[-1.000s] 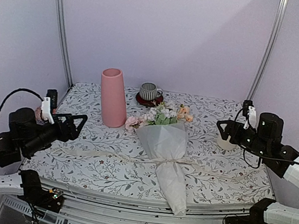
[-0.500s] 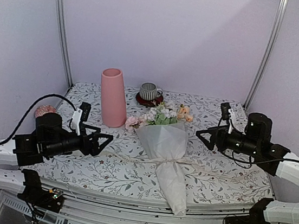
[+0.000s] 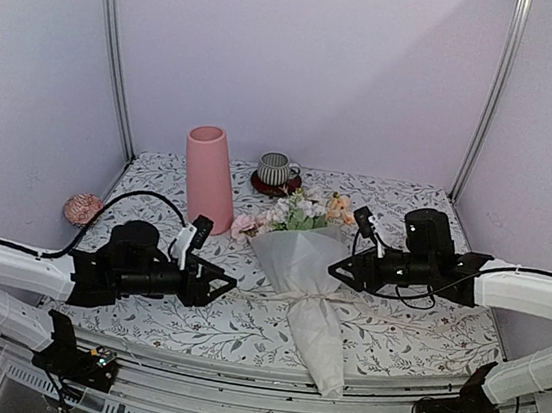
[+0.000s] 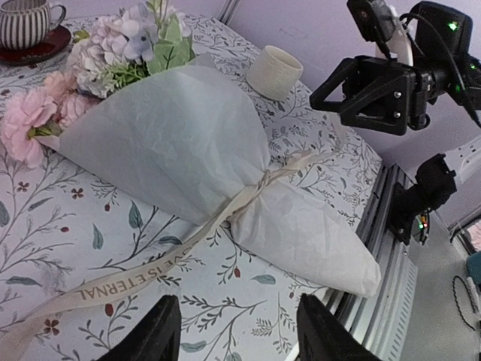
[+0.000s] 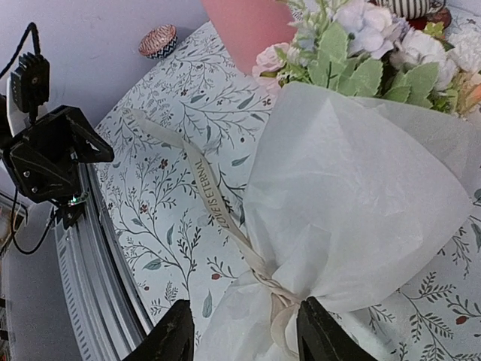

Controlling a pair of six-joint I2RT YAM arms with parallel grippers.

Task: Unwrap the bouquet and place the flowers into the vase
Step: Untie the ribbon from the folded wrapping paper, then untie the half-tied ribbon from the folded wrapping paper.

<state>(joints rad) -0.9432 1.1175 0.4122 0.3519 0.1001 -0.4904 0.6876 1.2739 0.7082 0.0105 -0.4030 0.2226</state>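
Note:
The bouquet [image 3: 307, 266] lies on the floral cloth, a white paper cone with its blooms toward the back and its tip at the front edge. A cream ribbon [image 4: 113, 282] is knotted round its waist, with long tails trailing left and right. The pink vase [image 3: 209, 178] stands upright behind and left of it. My left gripper [image 3: 224, 286] is open, well above the cloth just left of the knot, above the left tail. My right gripper [image 3: 336, 272] is open at the cone's right side. In the right wrist view the knot [image 5: 279, 297] sits between its fingers [image 5: 174, 335].
A grey striped mug [image 3: 277, 169] on a red saucer stands behind the blooms. A cream mug [image 4: 274, 71] stands at the right, beyond the bouquet. A small patterned bowl [image 3: 82, 208] sits off the left edge. The metal front rail [image 3: 236, 368] runs just past the cone's tip.
Both arms have swung in from the table's sides toward the bouquet's waist and come down. Both sets of jaws have narrowed somewhat.

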